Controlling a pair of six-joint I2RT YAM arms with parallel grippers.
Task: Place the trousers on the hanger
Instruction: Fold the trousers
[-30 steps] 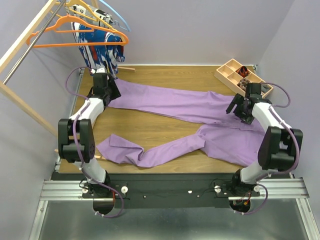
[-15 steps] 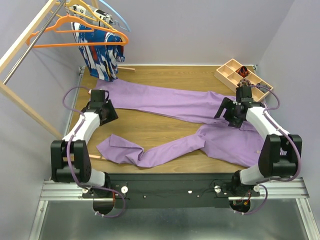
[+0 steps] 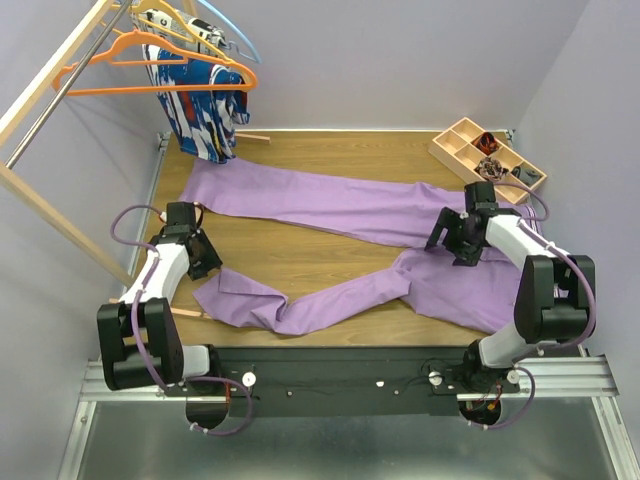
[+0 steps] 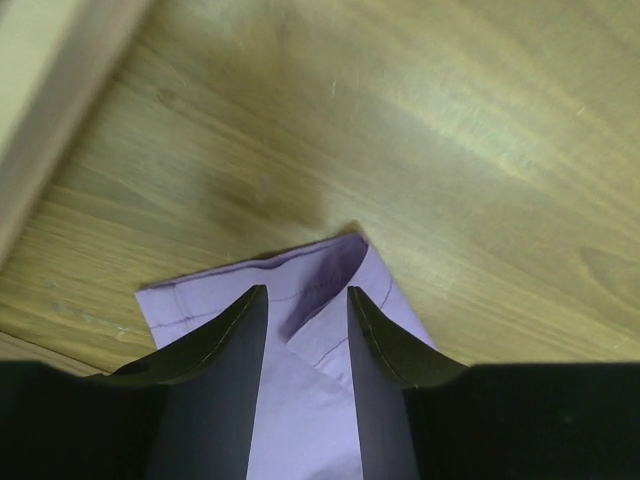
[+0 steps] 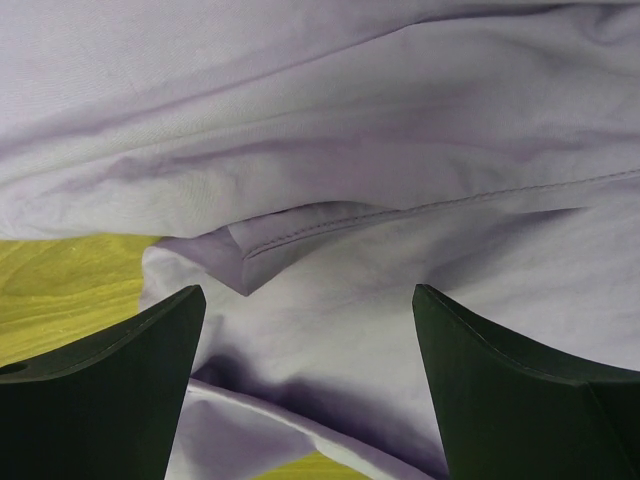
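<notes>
The lilac trousers (image 3: 340, 205) lie spread flat over the wooden table, one leg toward the far left, the other folded toward the near left. The bright orange hanger (image 3: 110, 91) hangs on the rack at the top left, away from both arms. My left gripper (image 3: 203, 264) sits low at the near leg's hem; in the left wrist view its gripper (image 4: 305, 292) is open, narrowly, straddling the folded hem corner (image 4: 335, 262). My right gripper (image 3: 447, 243) hovers over the crotch region, wide open in its wrist view (image 5: 308, 290), with rumpled cloth and a seam (image 5: 330, 225) beneath.
A blue, white and red patterned garment (image 3: 200, 110) hangs from the wooden rack (image 3: 40, 95), with a pale yellow hanger and a light blue hanger (image 3: 240, 40) beside it. A wooden compartment tray (image 3: 470, 140) sits at the far right corner. The table's left rim (image 4: 45, 110) runs close to my left gripper.
My left arm drew back from the far leg's end to the near leg's hem, and its jaws narrowed. My right gripper shifted slightly left over the trousers, still wide open.
</notes>
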